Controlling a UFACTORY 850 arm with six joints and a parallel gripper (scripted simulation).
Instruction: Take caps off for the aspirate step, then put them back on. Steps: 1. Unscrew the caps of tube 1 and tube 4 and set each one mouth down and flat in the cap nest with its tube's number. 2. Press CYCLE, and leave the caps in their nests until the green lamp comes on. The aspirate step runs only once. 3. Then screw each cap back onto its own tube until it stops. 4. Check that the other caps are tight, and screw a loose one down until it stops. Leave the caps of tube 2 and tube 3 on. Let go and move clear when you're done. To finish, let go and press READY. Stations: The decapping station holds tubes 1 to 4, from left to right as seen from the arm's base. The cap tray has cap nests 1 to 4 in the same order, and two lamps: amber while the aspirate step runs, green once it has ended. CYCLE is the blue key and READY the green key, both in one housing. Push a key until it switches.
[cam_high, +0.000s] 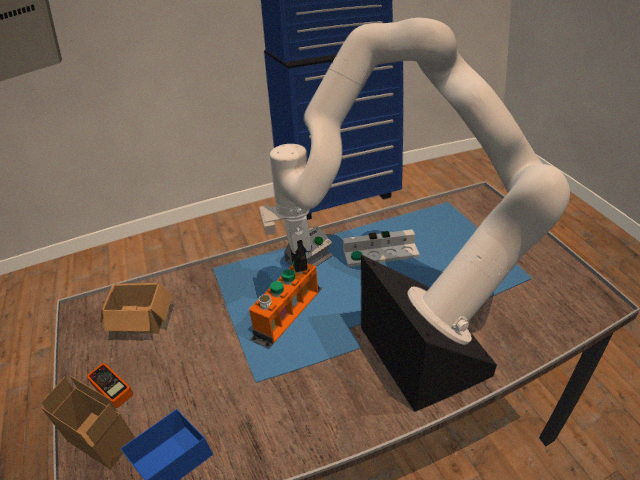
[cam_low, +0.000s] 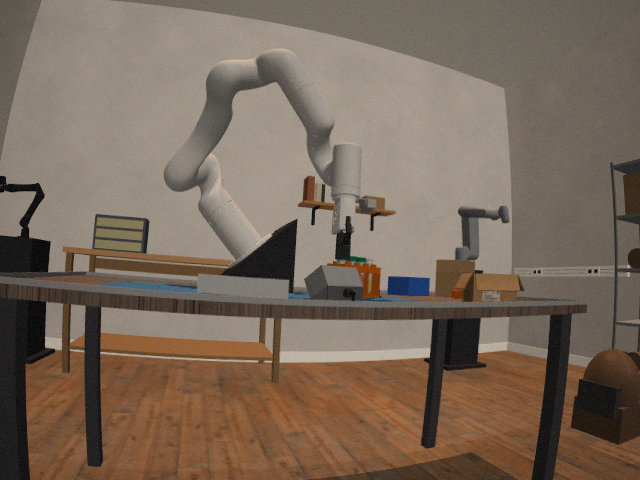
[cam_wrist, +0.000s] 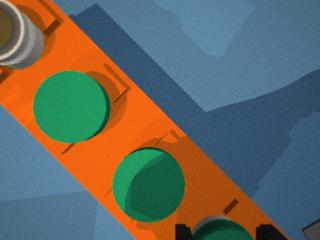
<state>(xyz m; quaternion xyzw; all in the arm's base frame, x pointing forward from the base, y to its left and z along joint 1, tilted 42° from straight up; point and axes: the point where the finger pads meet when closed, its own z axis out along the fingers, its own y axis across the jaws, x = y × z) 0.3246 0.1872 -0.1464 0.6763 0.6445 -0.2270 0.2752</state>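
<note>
Blue mat (cam_high: 281, 356) (cam_low: 149, 286) (cam_wrist: 45, 172) carries the station (cam_high: 262, 322) (cam_low: 375, 276) (cam_wrist: 115, 137); tube 1 (cam_high: 264, 301) (cam_wrist: 31, 46) stands uncapped; part-open end effector (cam_high: 299, 268) (cam_low: 342, 257) (cam_wrist: 226, 233) grips tube 4's cap (cam_high: 293, 267) (cam_wrist: 223, 232).

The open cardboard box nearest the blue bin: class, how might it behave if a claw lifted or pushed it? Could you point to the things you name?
The open cardboard box (cam_high: 116, 439) is probably light for its size, being thin-walled and hollow. Its raised flaps would likely bend if gripped. Pushed high up, it might tip rather than slide, as its walls look fairly tall.
</note>
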